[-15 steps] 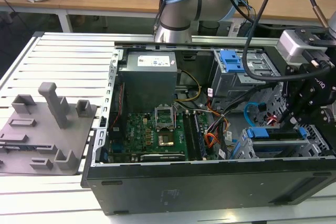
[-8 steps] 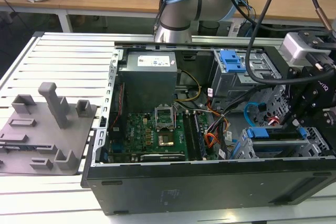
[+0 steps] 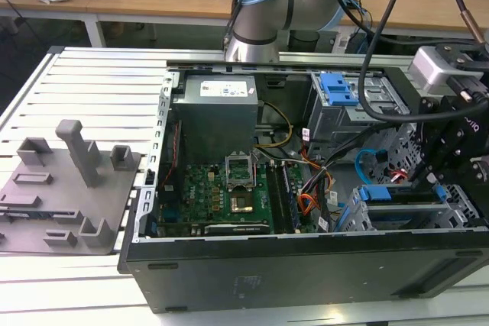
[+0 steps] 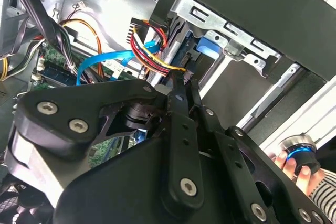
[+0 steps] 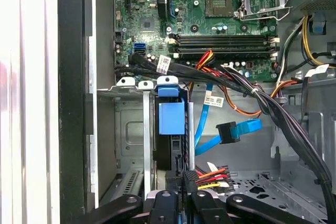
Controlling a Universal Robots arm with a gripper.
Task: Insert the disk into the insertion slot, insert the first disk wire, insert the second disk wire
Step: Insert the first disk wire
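At the near edge of the open computer case (image 3: 306,265), on the exterior view's right, the insertion slot (image 5: 131,129) is a grey sheet-metal cage, perforated and thin-edged. The disk (image 5: 171,119) sits inside it on edge, and its glossy blue plastic carrier tab stands out of the bay.

Just beside the disk's exposed end, the gripper (image 5: 185,182) has its jaws drawn narrow. They appear to pinch the small black plug of the red, yellow and black disk wire (image 5: 212,174), though the contact itself is partly hidden. The step in hand looks like seating this plug.

To do it well, the plug should meet the disk's port square and go in along the port's axis with light force. The stiff bundle will likely tug it sideways, and the thin cage edges could snag the insulation.

The flat blue disk wire (image 5: 247,127) hangs loose nearby with its black plug unconnected, and is best kept out of the path.

Farther in lie the green motherboard (image 3: 221,188), the matt grey power supply (image 3: 214,120) and the ridged blue latch (image 3: 337,89).
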